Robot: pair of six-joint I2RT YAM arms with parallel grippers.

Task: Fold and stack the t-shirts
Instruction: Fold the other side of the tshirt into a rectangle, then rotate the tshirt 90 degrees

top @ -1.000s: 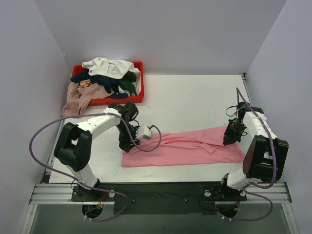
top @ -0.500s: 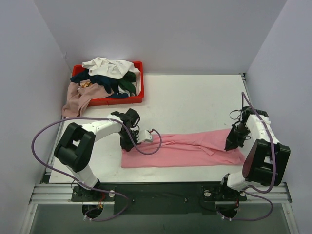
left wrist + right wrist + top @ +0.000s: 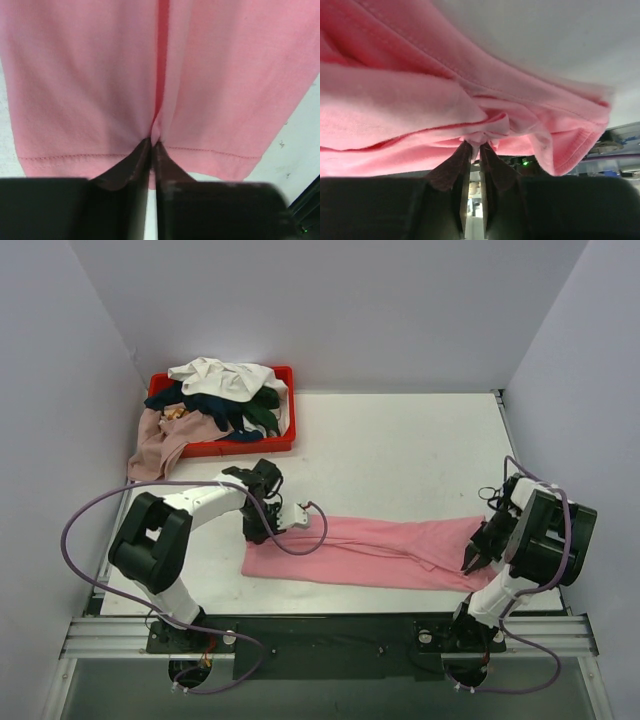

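With left gripper (image 3: 152, 145) and right gripper (image 3: 474, 147) both pinched onto the soft bright pink cloth t-shirt (image 3: 370, 552) near the worktop's (image 3: 400, 460) front edge, pull evenly and avoid dragging in wrinkles.

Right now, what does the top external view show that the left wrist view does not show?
Only the top external view: the whole pink t-shirt lying as a long band, the right hand at its right end, and the red tray holding the other t-shirts at the far left. Only the left wrist view: the hem stitching, and the left hand shut, pinching a fold of cloth at that hem. Both: the pink cloth, the left hand and the white table.
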